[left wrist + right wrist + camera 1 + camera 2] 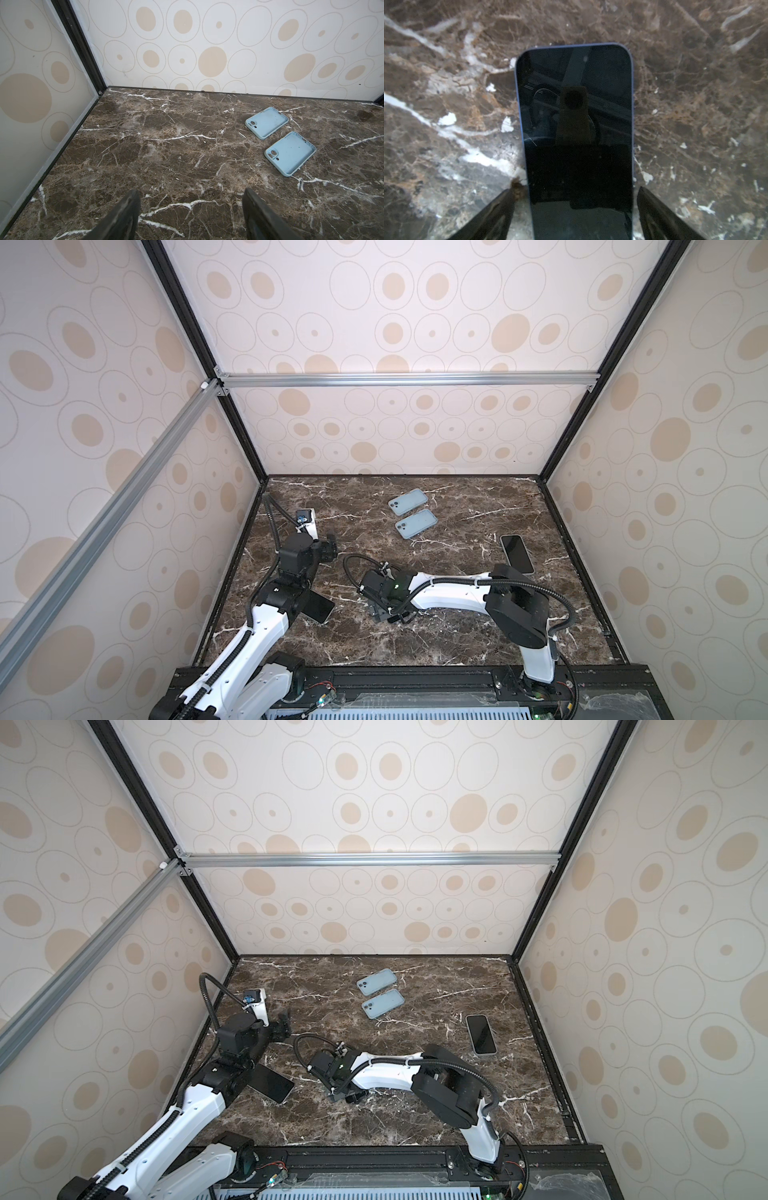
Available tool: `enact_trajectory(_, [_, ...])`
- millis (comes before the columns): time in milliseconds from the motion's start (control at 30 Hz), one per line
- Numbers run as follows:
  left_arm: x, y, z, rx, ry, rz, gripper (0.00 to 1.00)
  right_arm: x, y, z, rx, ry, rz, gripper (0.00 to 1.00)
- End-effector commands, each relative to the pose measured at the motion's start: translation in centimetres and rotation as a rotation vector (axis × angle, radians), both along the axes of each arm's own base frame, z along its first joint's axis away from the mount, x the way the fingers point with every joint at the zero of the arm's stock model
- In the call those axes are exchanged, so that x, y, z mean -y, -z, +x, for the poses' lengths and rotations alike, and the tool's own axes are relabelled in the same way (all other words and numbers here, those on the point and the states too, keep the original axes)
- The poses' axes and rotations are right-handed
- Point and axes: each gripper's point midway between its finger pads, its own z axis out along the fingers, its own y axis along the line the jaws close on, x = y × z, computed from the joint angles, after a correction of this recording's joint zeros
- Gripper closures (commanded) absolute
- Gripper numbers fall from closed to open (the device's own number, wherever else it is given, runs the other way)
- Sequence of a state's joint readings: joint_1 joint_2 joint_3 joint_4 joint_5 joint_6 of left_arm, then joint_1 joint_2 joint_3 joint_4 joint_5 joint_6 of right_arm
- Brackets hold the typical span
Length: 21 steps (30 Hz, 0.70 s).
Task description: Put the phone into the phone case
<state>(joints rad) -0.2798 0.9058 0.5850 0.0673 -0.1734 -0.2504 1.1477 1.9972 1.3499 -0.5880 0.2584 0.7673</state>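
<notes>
With the right jaws spread astride the phone (575,124) screen-up on the counter (695,93) and the left jaws spread empty, I'd close squarely on its long edges before lifting toward a case (415,523).

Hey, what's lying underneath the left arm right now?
A phone, dark screen up, lies flat on the marble table. One rounded end pokes out toward the table's middle; its other end is covered by the left arm and cannot be seen.
</notes>
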Motion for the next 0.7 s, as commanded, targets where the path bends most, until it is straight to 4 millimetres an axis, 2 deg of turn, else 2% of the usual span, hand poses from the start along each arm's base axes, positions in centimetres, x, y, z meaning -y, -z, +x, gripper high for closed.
enact_trajectory(0, [-0.2,-1.0,0.0,0.036,-0.003,-0.014,0.23,1.4,1.7,-0.5,-0.051,0.039,-0.049,0.07])
enact_trajectory(267, [-0.3,-0.9,0.1,0.034,-0.004,-0.015,0.24,1.1,2.2,-0.8,-0.091,0.015,-0.049,0.16])
enact_trajectory(400, [-0.3,-0.9,0.2,0.033,0.000,-0.019,0.24,1.1,2.8,-1.4,-0.148,-0.012,-0.102,0.19])
enact_trajectory(667, [-0.5,-1.0,0.2,0.038,-0.007,-0.020,0.24,1.5,2.6,-1.6,-0.151,-0.021,-0.092,0.34])
